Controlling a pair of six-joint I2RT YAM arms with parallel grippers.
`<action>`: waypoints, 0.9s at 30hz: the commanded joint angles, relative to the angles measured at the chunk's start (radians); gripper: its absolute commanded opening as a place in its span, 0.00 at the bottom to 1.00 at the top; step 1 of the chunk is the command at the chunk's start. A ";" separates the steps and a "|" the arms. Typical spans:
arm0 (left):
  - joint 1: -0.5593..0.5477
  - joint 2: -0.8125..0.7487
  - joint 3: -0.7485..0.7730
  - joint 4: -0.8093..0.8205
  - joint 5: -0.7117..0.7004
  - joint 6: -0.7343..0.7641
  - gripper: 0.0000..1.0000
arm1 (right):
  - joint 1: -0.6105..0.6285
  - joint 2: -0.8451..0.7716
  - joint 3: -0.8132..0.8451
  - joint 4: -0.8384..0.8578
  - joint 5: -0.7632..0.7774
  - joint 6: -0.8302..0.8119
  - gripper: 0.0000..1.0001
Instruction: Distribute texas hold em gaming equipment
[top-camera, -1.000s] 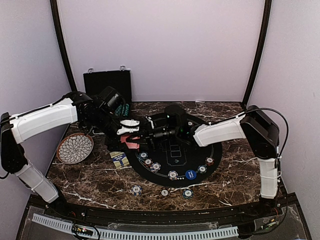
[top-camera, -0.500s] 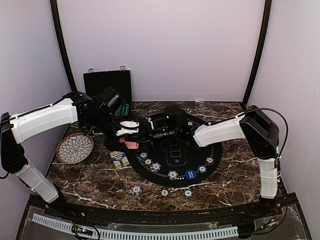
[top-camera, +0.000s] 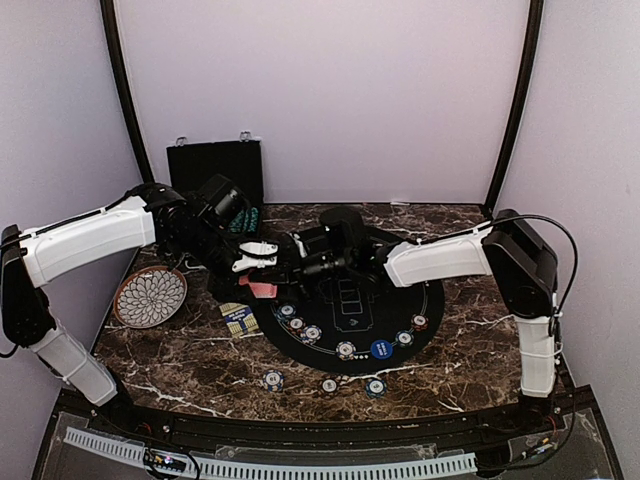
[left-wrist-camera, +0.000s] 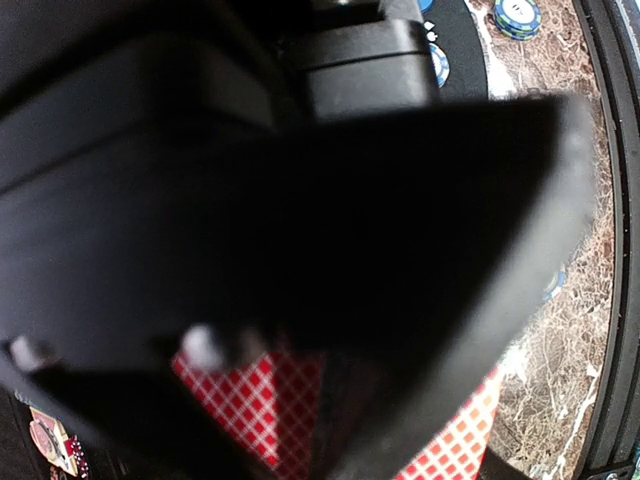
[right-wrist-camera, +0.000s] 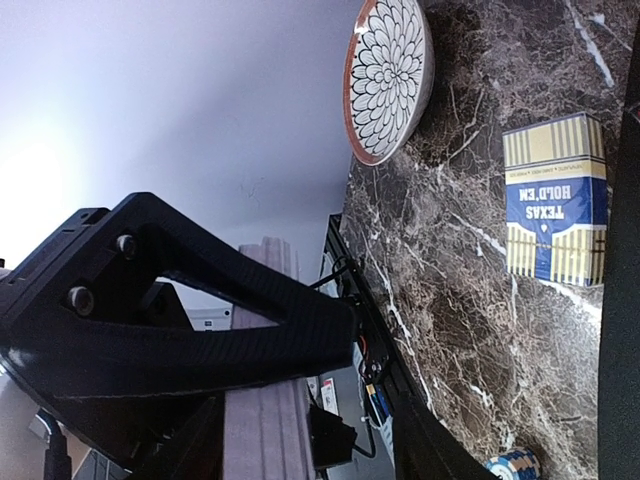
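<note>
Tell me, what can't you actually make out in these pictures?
- Top view: the left gripper and right gripper meet in one dark cluster; the right's jaws are unreadable.
- Left wrist view: blurred black gripper parts cover most of the red-backed cards; their number is hidden.
- Top view: poker chips too small for markings.

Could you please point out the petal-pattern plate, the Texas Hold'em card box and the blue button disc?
petal-pattern plate (top-camera: 149, 297): top view, its bare centre.
Texas Hold'em card box (right-wrist-camera: 555, 200): right wrist view, its blue label.
blue button disc (top-camera: 381, 349): top view, its face.
</note>
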 joint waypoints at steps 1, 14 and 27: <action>-0.003 -0.001 0.013 -0.021 -0.005 -0.013 0.54 | 0.001 0.020 0.044 -0.024 0.006 -0.027 0.55; -0.001 -0.016 -0.005 0.003 -0.036 -0.033 0.46 | -0.016 -0.045 -0.006 -0.159 0.042 -0.126 0.43; 0.000 -0.026 -0.012 0.011 -0.047 -0.046 0.43 | -0.022 -0.098 -0.049 -0.178 0.040 -0.144 0.38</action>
